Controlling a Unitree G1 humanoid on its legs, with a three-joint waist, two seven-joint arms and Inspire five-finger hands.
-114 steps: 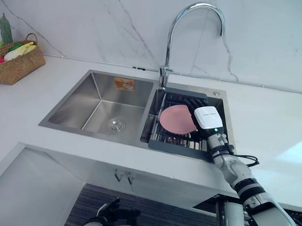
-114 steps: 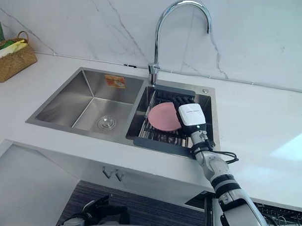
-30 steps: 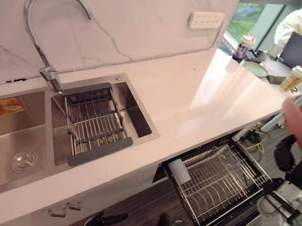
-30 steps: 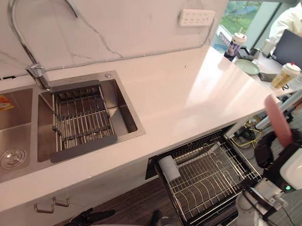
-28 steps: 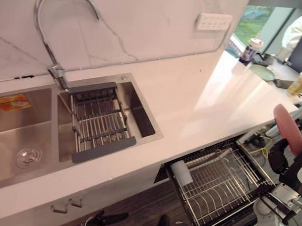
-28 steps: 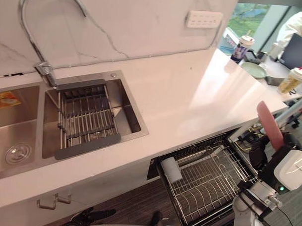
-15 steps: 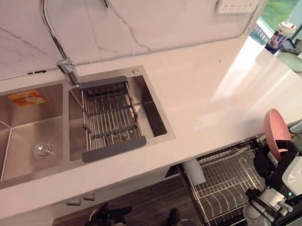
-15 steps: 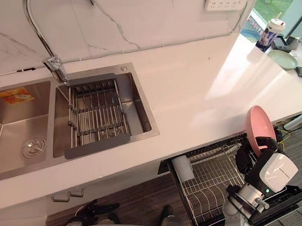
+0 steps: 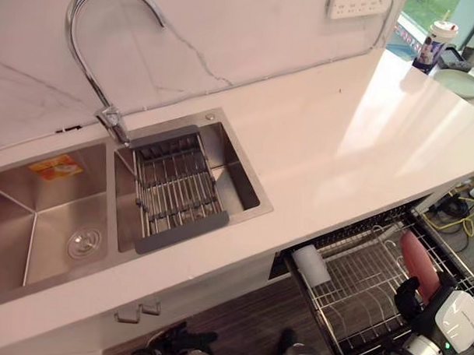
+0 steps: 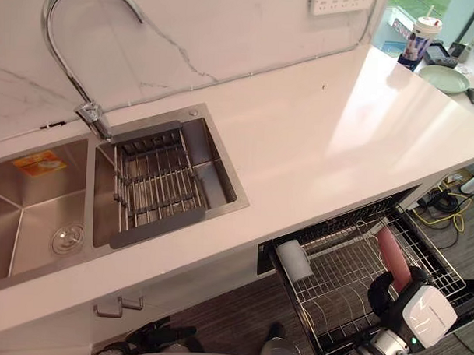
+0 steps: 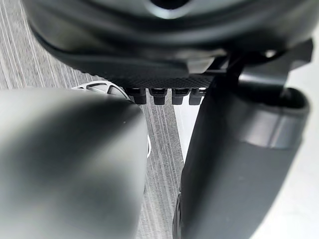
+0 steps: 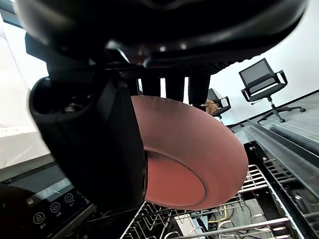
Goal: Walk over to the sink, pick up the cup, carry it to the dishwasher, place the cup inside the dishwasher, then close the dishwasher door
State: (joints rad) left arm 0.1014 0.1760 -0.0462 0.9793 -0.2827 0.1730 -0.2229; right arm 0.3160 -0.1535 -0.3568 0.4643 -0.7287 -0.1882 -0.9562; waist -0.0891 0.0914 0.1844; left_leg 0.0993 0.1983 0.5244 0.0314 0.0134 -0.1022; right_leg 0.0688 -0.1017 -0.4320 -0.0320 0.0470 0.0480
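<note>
Right now my right hand [image 10: 404, 306] is clamped on a round, shallow pink plate [image 12: 199, 154], thumb pressed on its underside and fingers [image 12: 174, 87] behind the rim. I see the plate standing on edge, low over the wire dishwasher rack [image 10: 343, 267] pulled out below the white countertop [image 9: 339, 150]. Whether its rim touches the wires I cannot tell. A white cylindrical cup [image 10: 294, 260] lies on its side at the rack's corner nearest the steel sink [image 9: 56, 218], apart from the plate. My left hand [image 11: 164, 45] shows in its own wrist camera; it is open.
</note>
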